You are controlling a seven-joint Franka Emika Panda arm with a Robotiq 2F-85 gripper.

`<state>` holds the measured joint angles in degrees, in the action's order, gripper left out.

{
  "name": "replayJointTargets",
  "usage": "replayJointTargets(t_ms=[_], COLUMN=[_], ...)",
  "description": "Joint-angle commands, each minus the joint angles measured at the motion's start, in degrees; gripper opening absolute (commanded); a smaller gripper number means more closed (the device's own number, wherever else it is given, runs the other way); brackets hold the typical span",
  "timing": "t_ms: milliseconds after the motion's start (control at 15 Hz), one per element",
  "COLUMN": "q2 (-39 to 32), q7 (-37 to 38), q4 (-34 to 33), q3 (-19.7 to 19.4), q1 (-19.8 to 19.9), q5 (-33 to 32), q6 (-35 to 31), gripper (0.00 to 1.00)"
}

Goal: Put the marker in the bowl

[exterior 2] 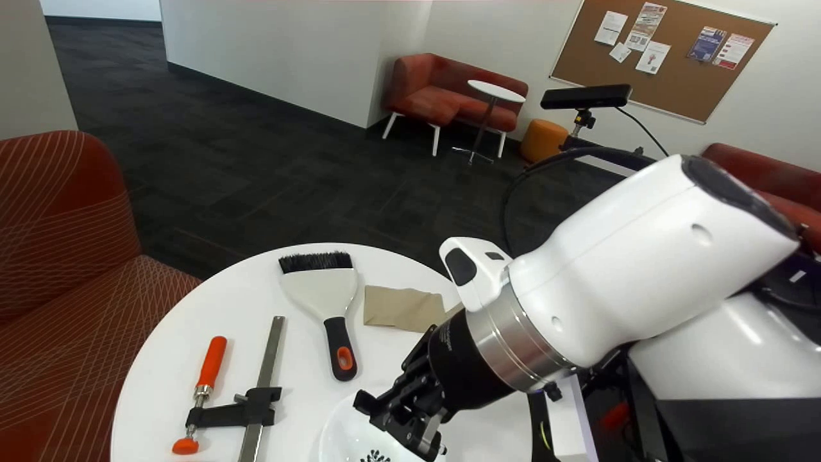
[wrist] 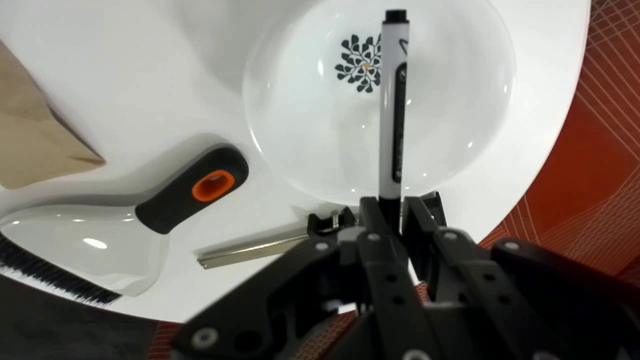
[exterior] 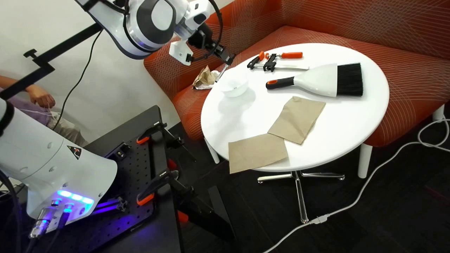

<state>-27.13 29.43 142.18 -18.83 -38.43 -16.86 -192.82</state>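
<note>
I see the hand [wrist: 391, 212] pinching the marker [wrist: 393, 115] by one dark end, held up close to the bowl [wrist: 300, 120], so carrying looks nearly done, and the next move calls for centring it over the bowl, lowering and letting go.

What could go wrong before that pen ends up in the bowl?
The gripper pinches the marker by one end, so it might swivel or slip. In an exterior view the marker shows beside the bowl, so letting go now could miss. The bowl also sits near the edge of the table; a bump might push it off.
</note>
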Motion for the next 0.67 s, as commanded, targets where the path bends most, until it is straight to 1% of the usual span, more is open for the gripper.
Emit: replayJointTargets(t_ms=[0,267,467,533,600], q2=[-2.8,-4.3,-4.8,-4.8,-4.7], q7=[-1.3,-1.1,-0.7,-0.6,-0.6], q4=[-2.2,-4.1,-4.8,-4.8,-4.7], q3=[1.6,1.5,2.2,2.3,2.8], q1=[3.3,4.3,5.2,5.2,5.6], q5=[-2.3,-3.3,-3.7,-3.6,-3.7], q6=[-2.5,-2.6,-2.1,-1.6,-1.5], gripper=[0.04,0.04,0.04,0.41,0.42])
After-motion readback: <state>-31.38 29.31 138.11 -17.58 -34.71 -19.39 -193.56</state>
